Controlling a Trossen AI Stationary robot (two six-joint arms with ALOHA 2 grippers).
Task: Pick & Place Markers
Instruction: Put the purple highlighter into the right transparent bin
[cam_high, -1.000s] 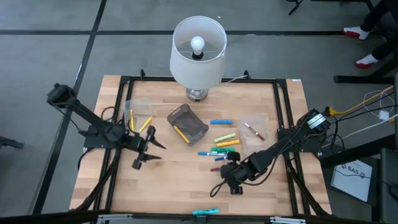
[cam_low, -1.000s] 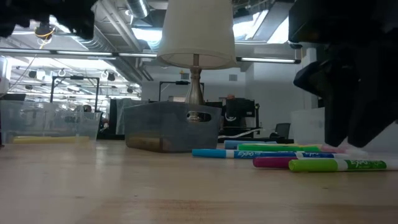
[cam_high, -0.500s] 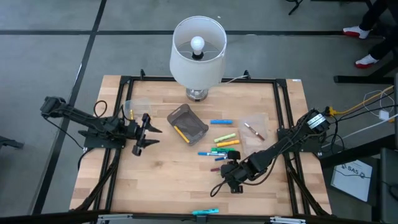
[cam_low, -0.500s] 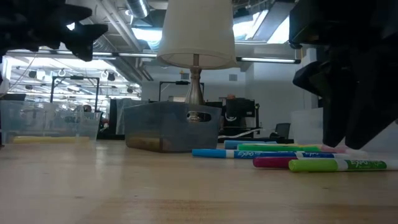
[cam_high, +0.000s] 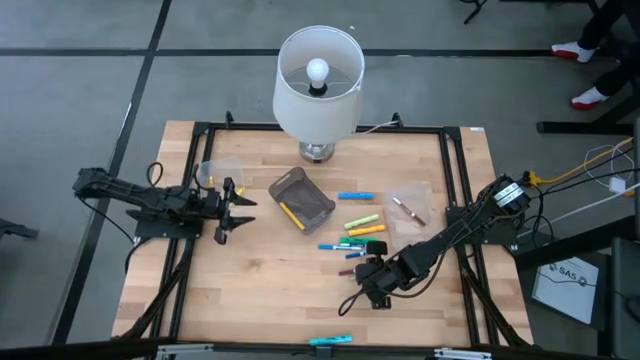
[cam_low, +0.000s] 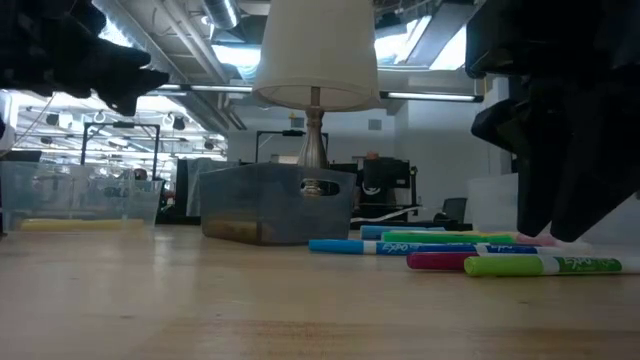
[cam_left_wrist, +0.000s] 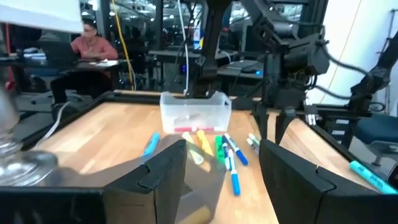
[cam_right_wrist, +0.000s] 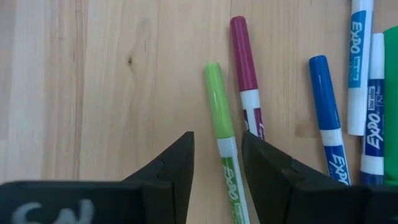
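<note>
At the table's left, the left gripper (cam_high: 232, 205) is seen with its fingers spread and nothing between them, pulled back and swung toward the clear cup (cam_high: 222, 180) compared with a second ago, when it hung higher over bare wood. From this retreat it is judged that no marker is being carried on that side, and that the pick in hand belongs to the other arm.

Toward the middle, a grey plastic bin (cam_high: 301, 198) is found with one yellow marker lying in it, below the white drum-shaped lamp (cam_high: 318, 75) on its chrome foot. The tabletop (cam_high: 270, 290) is pale butcher-block wood, smooth and lightly grained.

Right of the bin, the markers (cam_high: 355, 232) are scattered loose: slim, round, glossy plastic barrels in blue, yellow, green and magenta, some white-bodied with coloured caps. A clear high-walled bin (cam_high: 408, 208) holding a dark red pen lies beyond them.

The right gripper (cam_high: 372, 283) is unchanged, held low at the cluster's near edge, fingers parted around the lime-green marker (cam_right_wrist: 221, 137) without yet pinching it.
</note>
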